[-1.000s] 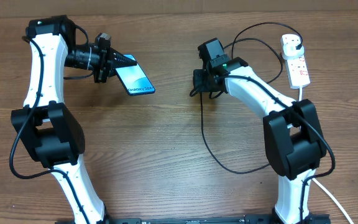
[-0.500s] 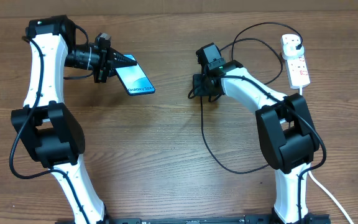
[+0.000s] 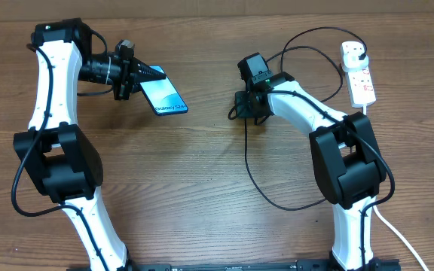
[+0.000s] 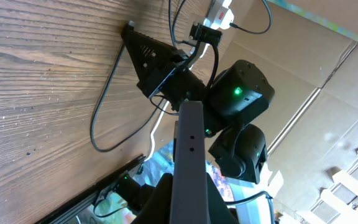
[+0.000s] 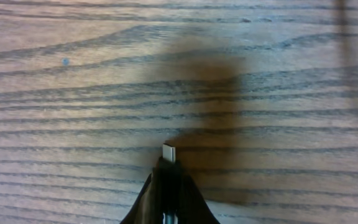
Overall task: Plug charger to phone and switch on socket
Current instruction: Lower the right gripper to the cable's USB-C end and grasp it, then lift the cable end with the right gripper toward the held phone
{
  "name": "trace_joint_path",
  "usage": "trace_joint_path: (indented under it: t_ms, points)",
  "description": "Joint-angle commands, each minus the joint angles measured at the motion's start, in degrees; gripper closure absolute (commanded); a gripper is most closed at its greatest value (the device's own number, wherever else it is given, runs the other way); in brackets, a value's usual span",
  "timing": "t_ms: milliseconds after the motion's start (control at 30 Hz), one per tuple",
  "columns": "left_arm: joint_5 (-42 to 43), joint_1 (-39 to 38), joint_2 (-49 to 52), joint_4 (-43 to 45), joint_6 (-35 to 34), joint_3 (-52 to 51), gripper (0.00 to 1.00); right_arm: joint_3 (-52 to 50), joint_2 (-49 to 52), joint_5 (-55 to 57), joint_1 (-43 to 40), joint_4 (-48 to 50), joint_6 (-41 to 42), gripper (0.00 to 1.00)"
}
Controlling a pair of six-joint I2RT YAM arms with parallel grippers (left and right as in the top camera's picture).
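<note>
My left gripper (image 3: pixel 151 77) is shut on the phone (image 3: pixel 169 97), holding it above the table at the back left, lit screen up and tilted. In the left wrist view the phone shows edge-on as a grey bar (image 4: pixel 189 149) between the fingers (image 4: pixel 188 208). My right gripper (image 3: pixel 239 106) is shut on the charger connector, whose metal tip (image 5: pixel 169 152) sticks out past the fingers (image 5: pixel 168 186) just above the wood. The black cable (image 3: pixel 247 162) loops over the table to a white plug in the white socket (image 3: pixel 360 79) at the back right.
The socket's thick white cord (image 3: pixel 398 237) runs down past the right arm's base. The cable's slack loop lies in front of the right arm. A gap of bare wood separates the phone from the connector. The right arm (image 4: pixel 232 102) shows in the left wrist view.
The right arm's wrist and elbow shifted slightly left between one second ago and half a second ago, then held still. The left arm and phone have not moved.
</note>
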Motion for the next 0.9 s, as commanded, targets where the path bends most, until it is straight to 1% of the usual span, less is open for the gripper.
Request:
trace_joint_path:
  t_ms: [0,233,467,533,667,800,867]
  points:
    - [2.05,-0.11,-0.31,-0.20,0.94,0.83,0.96,-0.33,2.51,-0.50,0.28,-0.76,1.86,0.96]
    - [2.01,-0.11,-0.31,-0.11,0.94,0.83,0.96,0.24,-0.46,-7.08,-1.36,-3.48,4.61,0.96]
    - [-0.44,-0.11,-0.31,0.09,0.92,0.83,0.96,0.24,-9.35,-22.12,-4.28,-4.00,4.55,0.96]
    - [-0.55,-0.11,-0.31,0.11,0.92,0.83,0.96,0.24,-11.26,-24.28,-4.79,-4.11,4.52,0.96]
    - [-0.57,-0.11,-0.31,0.76,0.92,0.83,0.96,0.24,-12.57,-23.26,-5.05,-5.11,4.09,0.96]
    - [-0.57,-0.11,-0.31,0.98,0.92,0.83,0.96,0.00,-11.37,-15.96,-4.24,-6.62,4.20,0.96]
    - [-0.59,-0.11,-0.31,1.18,0.92,0.83,0.96,-0.04,-10.23,-11.26,-3.23,-7.08,5.57,0.96]
